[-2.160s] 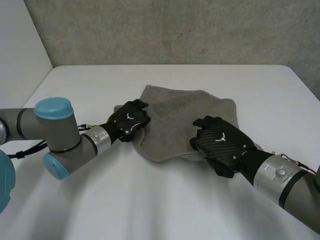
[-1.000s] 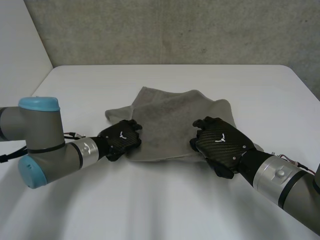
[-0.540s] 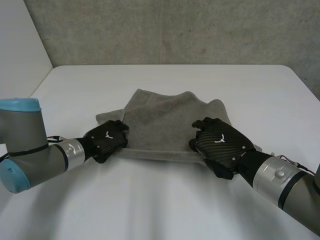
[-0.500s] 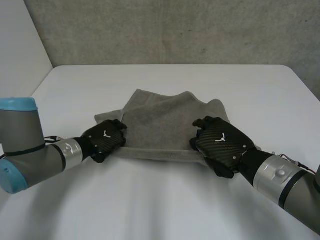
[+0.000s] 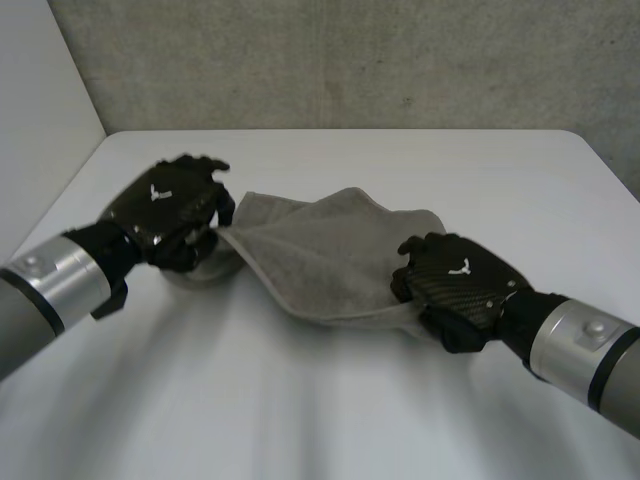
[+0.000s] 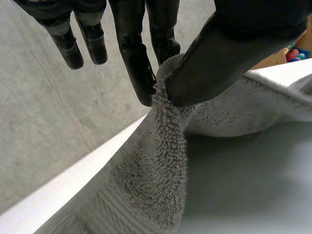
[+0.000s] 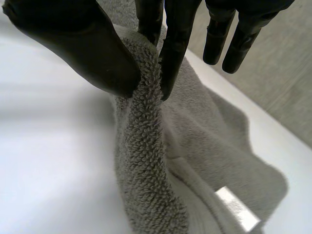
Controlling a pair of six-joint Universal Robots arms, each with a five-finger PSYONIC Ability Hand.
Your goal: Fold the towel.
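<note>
Both hands are closed on the towel [image 5: 330, 250], each with a pinch. The left hand [image 5: 165, 208] holds one corner between thumb and a finger, and this corner is raised above the tabletop [image 5: 420, 160]. The right hand [image 5: 462, 288] pinches the near edge in the same way, also raised above the surface. Between them the cloth sags, and its middle part lies on the tabletop, somewhat bunched. In the right wrist view a small white label [image 7: 236, 208] shows on the lower part of the cloth.

I judge that the fold is in its beginning: the two grasp points are taken, but no layer is laid over another in a tidy way. The next move calls for bringing both hands to equal height and pulling a little apart, so the held edge becomes straight — then carrying it over toward the far edge and laying it down.

Room is enough. Behind the towel the tabletop is bare up to its far edge by the grey wall [image 5: 350, 60], and the near part is bare also. The left hand is near the left edge of the tabletop, so pulling outward there has less freedom.
</note>
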